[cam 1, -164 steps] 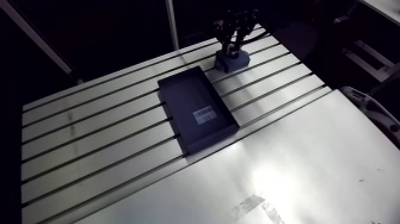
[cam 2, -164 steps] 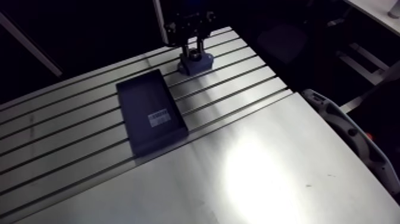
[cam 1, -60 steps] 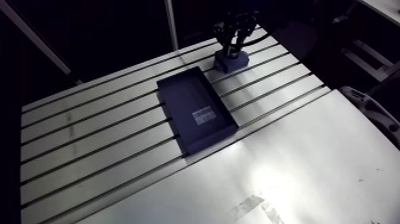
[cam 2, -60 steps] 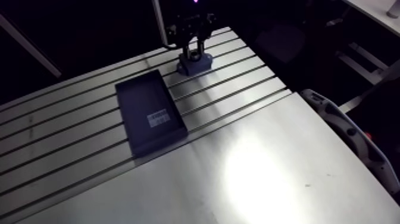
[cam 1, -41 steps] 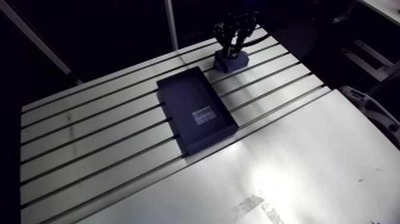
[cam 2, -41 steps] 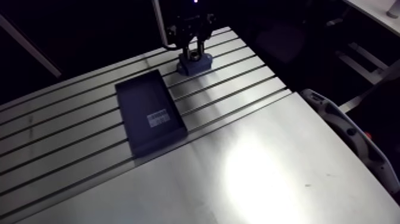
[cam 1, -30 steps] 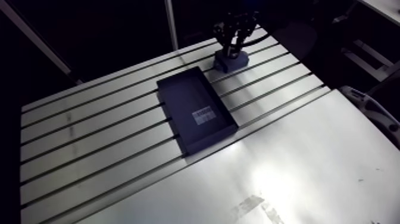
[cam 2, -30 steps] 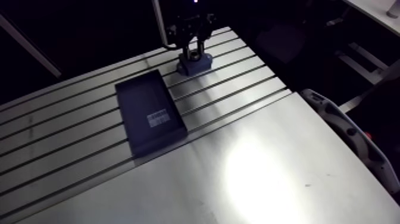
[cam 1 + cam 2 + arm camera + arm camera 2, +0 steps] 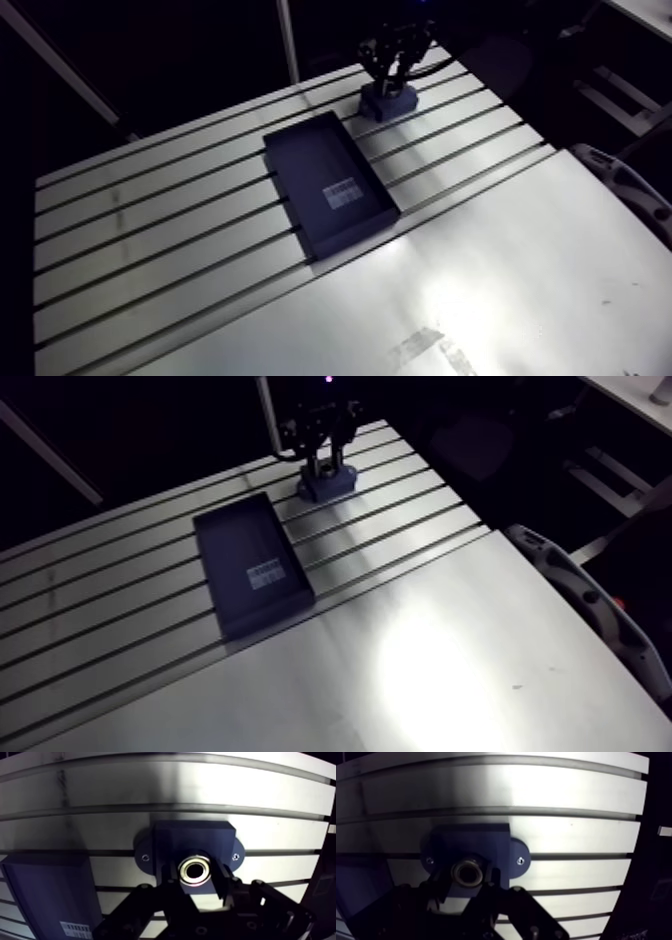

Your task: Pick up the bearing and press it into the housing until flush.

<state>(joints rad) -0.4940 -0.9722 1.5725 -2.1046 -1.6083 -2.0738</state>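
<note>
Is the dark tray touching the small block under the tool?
Apart: the wrist view shows a strip of bare table between tray and block.

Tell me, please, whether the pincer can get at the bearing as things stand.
Probably yes: the pincer hangs right over the housing, the bearing sits at the bore directly under it, and nothing covers it.
</note>
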